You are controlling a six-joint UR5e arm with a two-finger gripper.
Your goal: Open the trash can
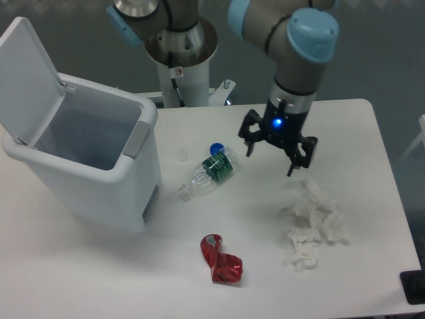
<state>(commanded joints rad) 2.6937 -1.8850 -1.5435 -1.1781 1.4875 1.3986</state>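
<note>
Trash can [86, 169] sits at the desk's [372, 133] left edge with its lid tipped upright, so I judge the opening done. Farther back, my claw [277, 147] hangs empty, fingers spread apart, between the crushed bottle [211, 171] and the crumpled tissue [313, 222], well apart from the bin.
</note>
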